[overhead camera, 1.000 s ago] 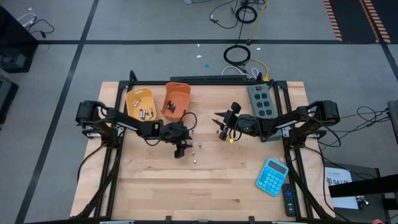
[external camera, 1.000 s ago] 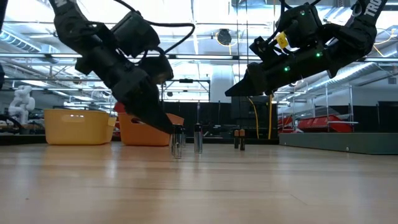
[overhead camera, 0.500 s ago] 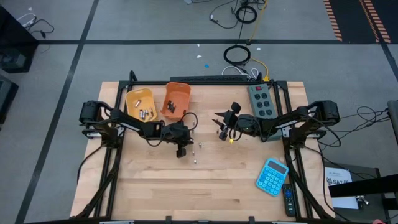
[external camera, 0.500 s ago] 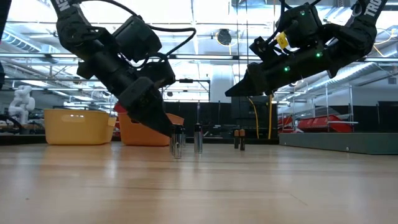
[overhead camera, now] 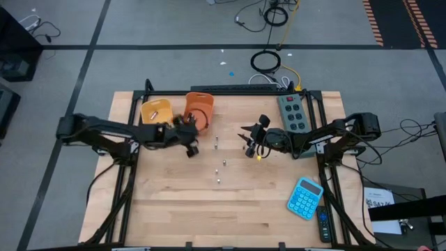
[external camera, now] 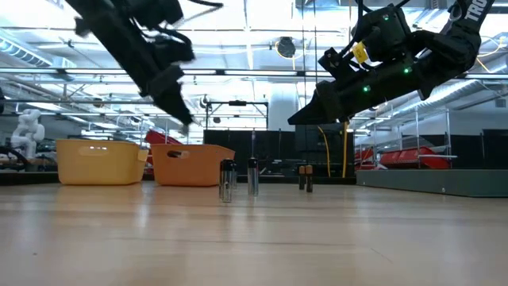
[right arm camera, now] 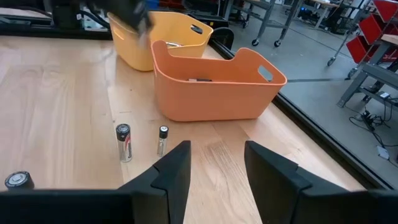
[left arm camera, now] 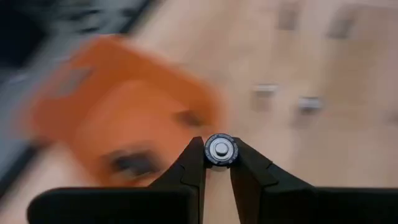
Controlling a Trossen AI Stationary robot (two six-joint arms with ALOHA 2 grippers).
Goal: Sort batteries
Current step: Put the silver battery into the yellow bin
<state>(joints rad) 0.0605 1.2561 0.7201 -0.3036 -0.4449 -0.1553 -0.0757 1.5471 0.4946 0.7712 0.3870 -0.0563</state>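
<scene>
My left gripper (overhead camera: pixel 190 148) hangs above the table beside the orange bin (overhead camera: pixel 200 111), shut on one small battery (left arm camera: pixel 221 151) whose round end faces the wrist camera. The yellow bin (overhead camera: pixel 155 111) stands left of the orange one, and both hold batteries. Five loose batteries (overhead camera: pixel 217 145) (overhead camera: pixel 224 164) (overhead camera: pixel 218 179) stand upright on their ends at mid-table. They also show in the low view as batteries (external camera: pixel 226 181) (external camera: pixel 252 176). My right gripper (overhead camera: pixel 248 143) hovers open right of them, fingers apart with nothing between them in the right wrist view (right arm camera: pixel 216 163). My left gripper pinches the battery's round side (left arm camera: pixel 209 153) between its two fingertips (left arm camera: pixel 194 155). The battery lies along the fingers, its metal end cap toward the wrist. The fingers slant down toward the table's right. The battery is lifted clear of the wood.
A grey power strip (overhead camera: pixel 293 113) lies at the far right and a blue calculator (overhead camera: pixel 305 197) at the near right. In the right wrist view two batteries (right arm camera: pixel 124 142) (right arm camera: pixel 162 140) stand in front of the orange bin (right arm camera: pixel 214 87). Bare wood spans the near half (overhead camera: pixel 209 216).
My left gripper has risen from among the standing batteries and swung toward the table's far left, up to the orange bin, tipping to a flatter slant. Its arm has drawn back. The standing batteries keep their places.
</scene>
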